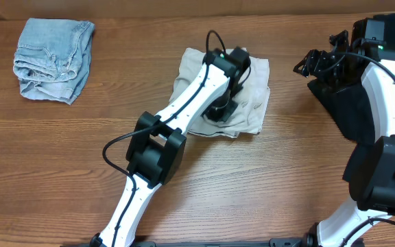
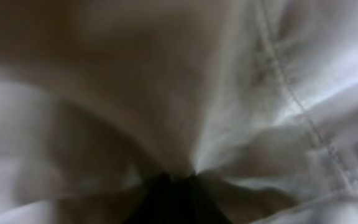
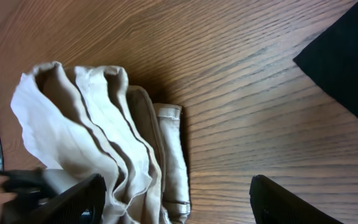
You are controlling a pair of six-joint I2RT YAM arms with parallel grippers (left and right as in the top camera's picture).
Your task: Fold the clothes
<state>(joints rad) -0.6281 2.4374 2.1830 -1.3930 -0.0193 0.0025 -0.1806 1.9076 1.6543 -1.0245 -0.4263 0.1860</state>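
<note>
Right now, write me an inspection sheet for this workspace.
Surface: wooden table, bare wood grain around the garments.
Job's things: beige shorts bunched mid-table; light-blue denim piece bundled at far left; black garment at the right edge.
Clutter: nothing seen.
Grippers: left gripper shut on the beige shorts; right gripper open, empty, above the table.
Cables: black cable loops beside the left arm.
Surroundings: nothing seen.
</note>
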